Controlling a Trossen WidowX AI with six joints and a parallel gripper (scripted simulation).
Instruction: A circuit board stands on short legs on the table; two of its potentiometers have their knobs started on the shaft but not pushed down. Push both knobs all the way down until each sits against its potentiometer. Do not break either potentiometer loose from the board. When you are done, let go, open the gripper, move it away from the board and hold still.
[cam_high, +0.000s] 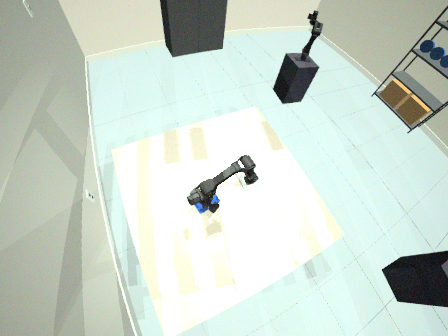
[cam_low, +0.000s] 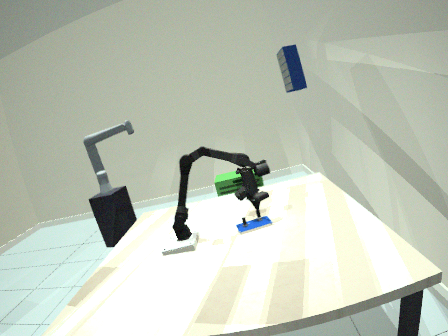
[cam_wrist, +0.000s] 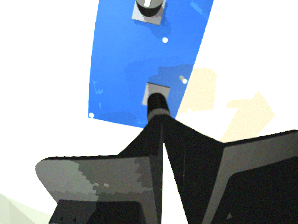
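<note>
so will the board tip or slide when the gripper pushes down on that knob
Tipping seems possible: the board looks small and thin. The shut gripper bears on the near knob, near the board's corner, which should make tilt more likely. Sliding looks unlikely under a straight downward push.
</note>
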